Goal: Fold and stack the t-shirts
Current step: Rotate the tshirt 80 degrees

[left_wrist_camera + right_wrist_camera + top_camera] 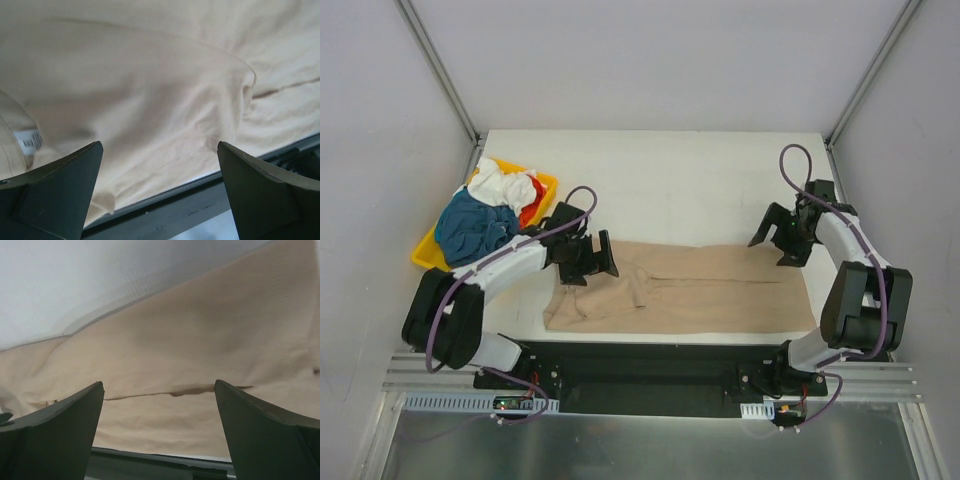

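In yellow tray [423, 257], far left: teal, white, red-orange t-shirts [480, 225] | left hand [592, 264], right hand [776, 247] spread, empty

The left gripper [159, 147] hangs over the tan t-shirt [150, 95], its two dark fingers [55, 195] spread wide at the lower corners with nothing held between them. The cloth fills almost the whole view. Its folded upper layer ends in a rounded edge at the right beside a dark crease, a white label [29, 141] shows at far left, and a dark strip [200, 200] runs below the shirt's edge.
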### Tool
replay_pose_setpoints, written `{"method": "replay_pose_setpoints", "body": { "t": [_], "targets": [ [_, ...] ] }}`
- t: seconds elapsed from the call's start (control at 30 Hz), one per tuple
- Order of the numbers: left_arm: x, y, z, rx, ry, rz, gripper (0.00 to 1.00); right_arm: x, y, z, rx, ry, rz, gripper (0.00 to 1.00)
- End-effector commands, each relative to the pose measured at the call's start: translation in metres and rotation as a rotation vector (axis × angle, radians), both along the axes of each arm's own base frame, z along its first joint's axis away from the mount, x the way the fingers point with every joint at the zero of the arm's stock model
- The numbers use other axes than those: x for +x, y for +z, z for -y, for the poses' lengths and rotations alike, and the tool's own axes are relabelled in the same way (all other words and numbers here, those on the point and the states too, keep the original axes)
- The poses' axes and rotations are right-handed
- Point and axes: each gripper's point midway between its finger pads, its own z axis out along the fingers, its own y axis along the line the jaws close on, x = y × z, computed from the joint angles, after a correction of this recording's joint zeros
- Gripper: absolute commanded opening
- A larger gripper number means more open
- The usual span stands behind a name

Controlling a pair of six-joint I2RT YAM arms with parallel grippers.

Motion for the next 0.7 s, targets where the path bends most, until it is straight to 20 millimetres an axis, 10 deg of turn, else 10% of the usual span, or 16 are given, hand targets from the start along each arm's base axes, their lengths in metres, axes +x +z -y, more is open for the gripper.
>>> {"method": "replay_pose_setpoints", "body": {
  "t": [0.0,0.27,0.4,0.47,0.5,0.57,0.67],
  "targets": [
    [0.057,0.0,0.013,0.037,0.017,0.098,0.99,0.005,-0.014,-0.028,0.142,0.046,-0.011,0.97],
    [0.137,-0.038,0.048,0.048,0.033,0.03,0.99,-0.019,-0.041,-0.024,0.119,0.023,-0.127,0.97],
    [0.204,-0.012,0.084,-0.032,0.015,0.112,0.99,-0.059,-0.052,-0.034,0.15,0.04,-0.17,0.97],
    [0.223,-0.03,0.091,-0.012,0.016,0.093,0.99,-0.076,-0.054,-0.043,0.176,0.059,-0.189,0.97],
    [0.252,-0.004,0.104,-0.048,0.02,0.163,0.99,-0.094,-0.058,-0.051,0.188,0.086,-0.213,0.97],
    [0.266,-0.028,0.117,-0.066,0.01,0.114,0.99,-0.112,-0.062,-0.066,0.229,0.129,-0.243,0.97],
    [0.314,0.014,0.157,-0.221,0.005,0.216,0.99,-0.142,-0.068,-0.092,0.238,0.248,-0.292,0.97]
  ]
}}
